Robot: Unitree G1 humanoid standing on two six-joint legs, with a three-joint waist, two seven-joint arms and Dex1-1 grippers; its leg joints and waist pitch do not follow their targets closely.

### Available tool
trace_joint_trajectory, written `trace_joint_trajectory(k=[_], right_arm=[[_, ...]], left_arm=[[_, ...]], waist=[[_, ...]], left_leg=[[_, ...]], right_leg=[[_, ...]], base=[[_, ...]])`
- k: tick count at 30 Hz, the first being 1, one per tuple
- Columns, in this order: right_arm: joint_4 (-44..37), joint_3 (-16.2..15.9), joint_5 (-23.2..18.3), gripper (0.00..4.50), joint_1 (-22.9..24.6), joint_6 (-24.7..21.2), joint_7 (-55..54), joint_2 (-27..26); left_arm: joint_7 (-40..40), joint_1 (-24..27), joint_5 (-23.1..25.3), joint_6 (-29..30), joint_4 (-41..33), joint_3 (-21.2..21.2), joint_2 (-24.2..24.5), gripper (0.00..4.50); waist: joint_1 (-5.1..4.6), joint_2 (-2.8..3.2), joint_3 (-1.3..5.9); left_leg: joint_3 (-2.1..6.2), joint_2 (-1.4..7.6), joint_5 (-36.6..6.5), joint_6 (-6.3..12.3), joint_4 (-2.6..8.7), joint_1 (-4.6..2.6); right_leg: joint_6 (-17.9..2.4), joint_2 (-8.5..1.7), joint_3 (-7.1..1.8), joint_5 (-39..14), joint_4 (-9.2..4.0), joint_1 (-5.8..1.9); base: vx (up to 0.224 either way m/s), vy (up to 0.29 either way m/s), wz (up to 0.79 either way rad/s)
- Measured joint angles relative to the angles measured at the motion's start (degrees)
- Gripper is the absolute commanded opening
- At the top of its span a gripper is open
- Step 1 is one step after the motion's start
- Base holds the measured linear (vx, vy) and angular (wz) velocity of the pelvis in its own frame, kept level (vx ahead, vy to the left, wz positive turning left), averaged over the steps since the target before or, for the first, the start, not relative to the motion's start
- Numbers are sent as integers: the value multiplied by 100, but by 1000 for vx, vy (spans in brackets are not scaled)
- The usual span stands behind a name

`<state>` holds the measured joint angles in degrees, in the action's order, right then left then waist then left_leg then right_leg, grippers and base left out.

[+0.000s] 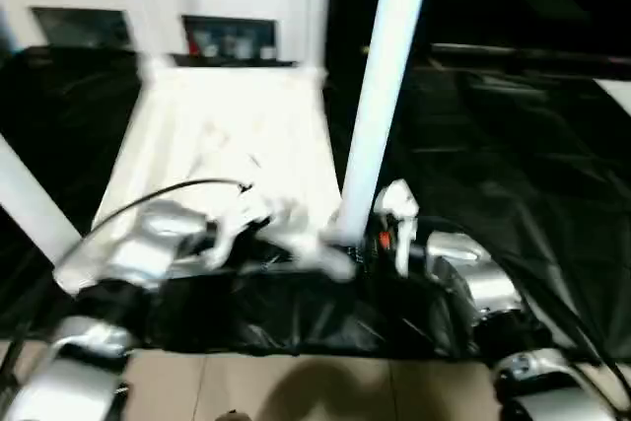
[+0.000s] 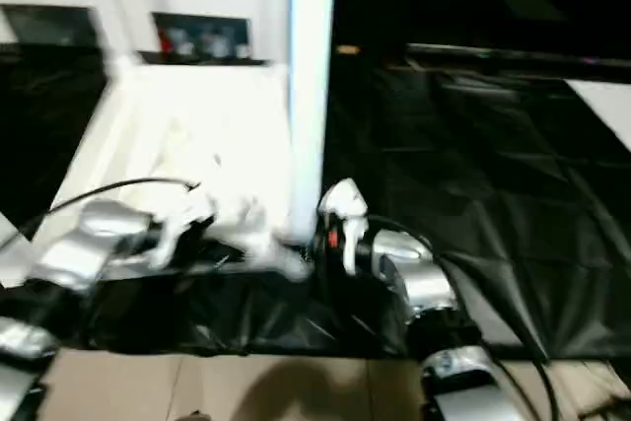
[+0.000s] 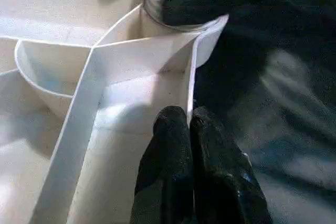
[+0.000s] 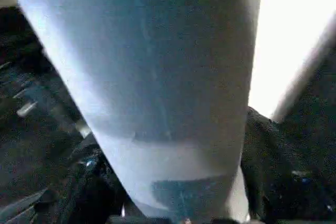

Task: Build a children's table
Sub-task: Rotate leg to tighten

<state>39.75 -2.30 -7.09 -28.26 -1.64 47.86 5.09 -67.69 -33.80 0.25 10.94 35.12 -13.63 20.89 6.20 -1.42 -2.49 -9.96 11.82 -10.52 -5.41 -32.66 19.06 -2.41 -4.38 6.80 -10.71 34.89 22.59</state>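
**Mia:** Where is the little table now?

**Ben:** The white plastic rectangular tabletop (image 1: 232, 135) lies upside down on the black plastic sheet (image 1: 513, 165), ribs facing up. The white cabinet with glass doors (image 1: 148, 17) stands behind the tabletop.

**Mia:** Are the legs in?

**Ben:** One long white tapered tube leg (image 1: 380, 96) stands up in the tabletop's near corner socket (image 3: 173, 22). Another white leg (image 1: 317, 7) rises at each of the other three corners. I think the job is partly done.

**Mia:** What do the arms do?

**Ben:** The right end effector (image 4: 173, 203) has its black fingers (image 4: 273, 171) around the near leg, low down. The left end effector (image 3: 191, 169) is pinched closed on the tabletop's thin wall, near that socket.

**Mia:** What is left?

**Ben:** Likely seating this leg tight.
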Motion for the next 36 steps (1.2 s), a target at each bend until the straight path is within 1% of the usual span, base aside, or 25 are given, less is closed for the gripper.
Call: trace_joint_trajectory(k=[1,2,4,5,6,7,8,9,10,12,13,14,15,17,19,21,23,24,26,29,30,31,33,34,36], right_arm=[[1,48,1,253,6,26,-176,-48],[53,220,6,253,11,78,-665,-238],[159,453,14,253,-19,181,-1402,-515],[224,478,102,253,-70,277,-1783,-599],[252,476,209,308,-85,381,-1986,-632],[276,475,266,308,-88,473,-2120,-660],[317,472,321,322,-87,568,-2225,-702],[327,470,346,322,-86,620,-2296,-749],[339,470,362,328,-87,656,-2366,-791],[362,465,393,358,-87,704,-2411,-805],[367,446,427,358,-87,726,-2409,-805],[371,416,437,368,-87,742,-2338,-790],[376,390,438,388,-87,758,-2217,-751],[377,227,433,388,-87,799,-1683,-557],[368,45,423,388,-87,807,-998,-355],[344,-70,352,388,-80,788,-464,-213],[198,-287,234,388,-68,643,449,75],[159,-327,207,388,-64,593,710,139],[50,-497,115,388,-64,458,1378,355],[-21,-710,51,388,-82,356,2186,557],[-22,-726,45,374,-85,339,2312,564],[-21,-737,45,374,-89,327,2402,574],[-20,-829,41,347,-146,231,2697,634],[-17,-863,42,347,-173,208,2789,651],[-17,-920,38,330,-197,191,2917,659]], left_arm=[[87,0,1,51,-12,26,-55,0],[343,-1,18,165,-16,100,-199,0],[687,-24,90,297,-24,161,-393,0],[872,-45,123,381,-26,186,-509,0],[981,-48,144,414,-40,196,-580,0],[1036,-47,150,424,-49,194,-610,0],[1054,-47,152,427,-51,195,-617,0],[1065,-47,153,427,-52,198,-617,0],[1078,-46,153,425,-52,199,-617,0],[1087,-32,158,412,-71,192,-613,0],[1092,-14,167,409,-106,192,-609,0],[1056,24,168,391,-161,190,-581,0],[1023,58,167,379,-207,191,-547,0],[826,170,154,305,-366,184,-410,0],[489,254,79,227,-488,132,-221,0],[201,290,46,128,-522,107,-77,0],[-206,328,-69,-11,-523,78,141,0],[-323,343,-78,-47,-526,75,180,0],[-610,361,-148,-121,-525,29,323,0],[-1037,363,-178,-219,-502,-30,499,0],[-1099,363,-178,-241,-494,-44,521,0],[-1153,363,-177,-262,-490,-56,546,0],[-1359,349,-195,-319,-443,-87,616,0],[-1423,347,-211,-348,-419,-97,635,0],[-1534,330,-238,-390,-383,-134,682,0]], waist=[[-19,1,0],[-29,6,3],[-52,21,7],[-69,34,8],[-80,37,9],[-89,41,10],[-94,48,10],[-99,50,9],[-100,52,8],[-107,52,8],[-114,51,7],[-126,51,7],[-138,43,5],[-150,37,2],[-121,38,2],[-107,39,1],[-94,31,-1],[-85,29,-1],[-50,26,0],[40,0,-5],[56,0,-6],[66,-1,-6],[82,-23,-7],[89,-29,-8],[109,-32,-9]], left_leg=[[0,0,-1,0,4,0],[1,0,-1,-1,16,0],[0,-1,-1,-2,25,3],[-1,-2,-1,-2,29,4],[-1,-3,-2,-2,32,6],[-2,-4,-2,-2,35,7],[-2,-4,-2,-2,38,6],[-2,-4,-2,-2,39,7],[-2,-4,-2,-2,39,7],[-2,-4,-2,-1,33,8],[-3,-4,-2,-1,33,9],[-4,-4,-2,-1,35,9],[-5,-4,-3,-1,37,10],[-5,-1,-3,0,42,17],[-5,0,-3,0,52,19],[-5,0,-4,2,53,23],[-5,0,-10,9,46,34],[-5,1,-12,12,40,37],[-5,2,-15,18,30,45],[-4,3,-17,16,23,45],[-4,3,-17,16,20,44],[-4,3,-17,15,17,44],[-4,3,-17,14,15,45],[-4,3,-17,14,14,45],[-4,3,-17,14,12,45]], right_leg=[[0,0,0,0,0,-1],[0,1,1,0,-4,2],[-1,2,1,-2,-4,10],[-2,2,1,-3,-5,11],[-2,2,1,-4,-6,13],[-4,2,1,-6,-6,15],[-5,2,1,-8,-6,15],[-3,2,1,-9,-6,17],[-3,2,1,-9,-6,18],[-4,2,0,-8,-6,17],[-4,2,-1,-8,-7,17],[-4,1,-2,-8,-8,19],[-3,2,-2,-8,-8,21],[-4,5,-1,-10,-8,29],[-20,6,2,-12,-5,32],[-28,6,2,-11,-4,34],[-30,5,3,-11,-5,36],[-30,5,3,-11,-5,36],[-30,4,4,-10,-5,38],[-31,4,4,-10,-4,37],[-31,3,4,-10,-2,35],[-31,1,4,-10,-1,35],[-28,1,3,-11,2,34],[-22,0,3,-14,3,33],[-18,0,3,-17,3,33]], base=[[0,0,0],[0,0,0],[0,0,0],[0,0,0],[0,0,0],[0,0,0],[0,0,0],[0,0,0],[0,0,0],[0,0,0],[0,0,0],[0,0,0],[0,0,0],[0,0,0],[0,0,0],[0,0,0],[0,0,0],[0,0,0],[0,0,0],[0,0,0],[0,0,0],[0,0,0],[0,0,0],[0,0,0],[0,0,0]])
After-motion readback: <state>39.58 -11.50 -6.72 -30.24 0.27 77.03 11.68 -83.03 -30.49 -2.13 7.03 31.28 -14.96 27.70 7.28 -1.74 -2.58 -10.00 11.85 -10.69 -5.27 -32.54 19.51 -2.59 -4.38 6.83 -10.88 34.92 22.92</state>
